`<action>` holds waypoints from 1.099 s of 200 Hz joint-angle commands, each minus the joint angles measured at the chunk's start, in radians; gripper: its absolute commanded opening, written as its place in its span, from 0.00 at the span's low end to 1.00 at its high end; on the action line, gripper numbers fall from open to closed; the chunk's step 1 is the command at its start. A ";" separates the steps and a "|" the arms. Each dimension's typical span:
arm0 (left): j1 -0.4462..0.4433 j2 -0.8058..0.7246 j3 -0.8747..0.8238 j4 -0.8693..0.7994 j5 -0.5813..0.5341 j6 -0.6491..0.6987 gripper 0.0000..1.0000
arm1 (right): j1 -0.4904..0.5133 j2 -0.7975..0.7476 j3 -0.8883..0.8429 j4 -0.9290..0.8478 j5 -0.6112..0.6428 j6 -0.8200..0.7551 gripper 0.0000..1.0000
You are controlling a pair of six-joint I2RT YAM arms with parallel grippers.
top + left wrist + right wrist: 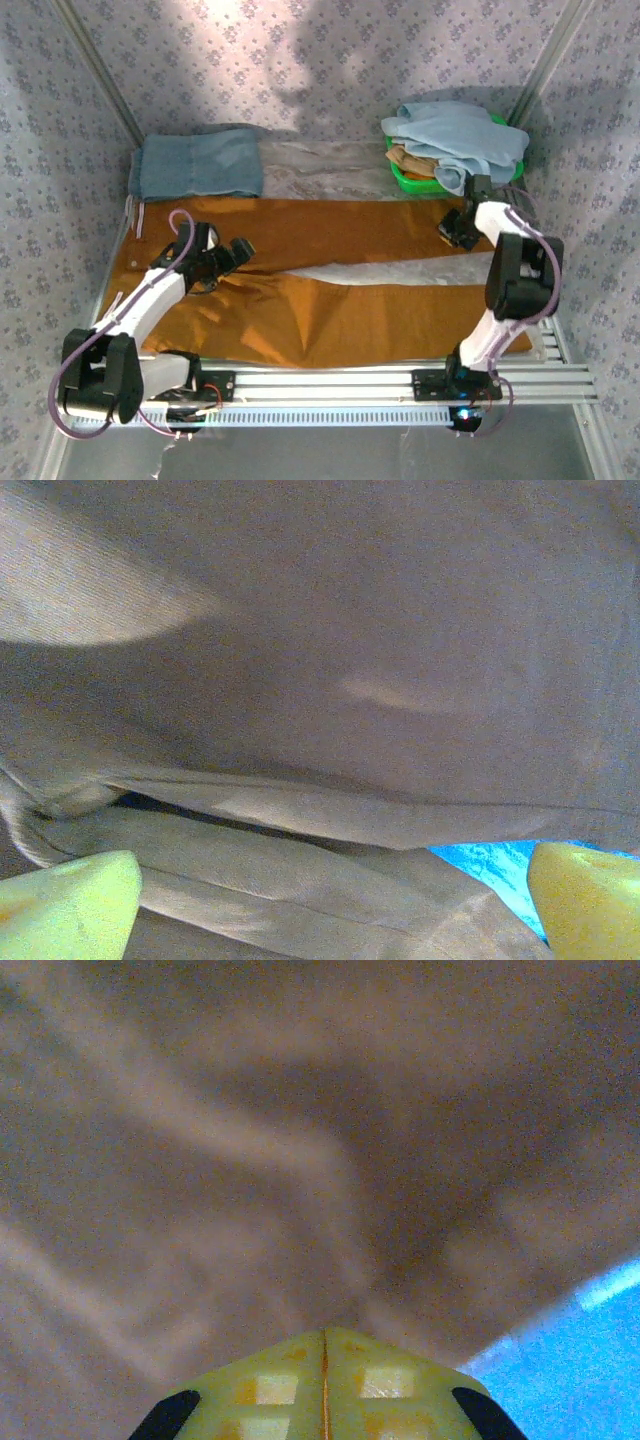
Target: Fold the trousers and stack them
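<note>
Fingers [60,910] of the left arm stand wide apart, one yellow pad at each lower corner of the wrist view, with nothing between them but rumpled rust-orange cloth just underneath. From above, that left gripper [238,250] hangs low over the trousers [330,320] near where the two legs part. The trousers lie spread flat across most of the bench [330,165], waist to the left and legs running to the right, with a pale strip of bench showing between them. The right gripper [460,228] is down at the right-hand end of the far leg. Its fingers [270,1390] are pressed together, only a thin seam between the pads. Creases in the cloth run toward the tips, though I cannot tell whether any fabric is caught there. A folded grey-blue denim pair [200,163] lies at the back left, just beyond the trousers' far edge. At the back right a green tray [408,180] holds a heaped pale sky-blue garment [455,135] and something tan beneath it. Flower-print fabric walls [330,60] close in the bench.
</note>
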 commanded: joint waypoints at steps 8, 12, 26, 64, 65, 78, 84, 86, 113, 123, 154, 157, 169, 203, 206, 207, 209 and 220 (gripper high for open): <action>-0.044 -0.027 -0.047 0.087 -0.060 -0.099 0.99 | 0.087 -0.227 -0.182 -0.127 0.049 0.085 0.10; -0.048 -0.020 -0.052 0.100 -0.063 -0.109 0.99 | 0.098 -0.244 -0.206 -0.137 0.036 0.088 0.10; -0.064 0.019 -0.062 0.133 -0.076 -0.134 0.99 | 0.124 -0.282 -0.289 -0.157 -0.017 0.099 0.07; -0.071 0.152 -0.042 0.190 -0.086 -0.163 0.99 | 0.136 -0.287 -0.425 -0.154 -0.016 0.096 0.00; -0.071 0.154 -0.042 0.190 -0.086 -0.164 0.99 | 0.137 -0.286 -0.427 -0.151 -0.016 0.097 0.00; -0.071 0.180 -0.030 0.193 -0.093 -0.175 0.99 | 0.126 -0.252 -0.448 -0.126 -0.015 0.099 0.00; -0.071 0.189 -0.027 0.196 -0.094 -0.179 0.99 | 0.121 -0.228 -0.447 -0.117 -0.013 0.092 0.00; -0.071 0.190 -0.027 0.196 -0.094 -0.180 0.99 | 0.119 -0.223 -0.445 -0.116 -0.012 0.090 0.00; -0.071 0.187 -0.016 0.181 -0.116 -0.190 0.99 | 0.056 -0.153 -0.409 -0.086 0.025 0.062 0.00; -0.071 0.179 -0.013 0.164 -0.137 -0.193 0.99 | 0.024 -0.127 -0.387 -0.069 0.032 0.052 0.00; -0.071 0.188 -0.018 0.175 -0.177 -0.223 1.00 | -0.013 -0.031 -0.280 -0.048 0.060 0.032 0.00; -0.071 0.192 -0.015 0.176 -0.178 -0.226 1.00 | -0.015 -0.019 -0.265 -0.047 0.062 0.030 0.00; -0.071 0.216 0.001 0.168 -0.177 -0.242 1.00 | -0.017 0.011 -0.228 -0.047 0.057 0.025 0.00; -0.071 0.210 0.036 0.097 -0.247 -0.301 1.00 | -0.043 0.009 -0.208 -0.047 0.103 0.027 0.00; -0.071 0.203 0.036 0.088 -0.257 -0.309 1.00 | -0.048 0.006 -0.209 -0.047 0.104 0.027 0.00; -0.071 0.200 0.037 0.085 -0.260 -0.312 1.00 | -0.049 0.004 -0.210 -0.046 0.104 0.027 0.00; -0.071 0.193 0.038 0.077 -0.267 -0.317 1.00 | -0.052 0.004 -0.210 -0.047 0.104 0.027 0.00; -0.071 0.158 0.037 0.052 -0.297 -0.335 1.00 | -0.068 -0.007 -0.210 -0.047 0.096 0.027 0.00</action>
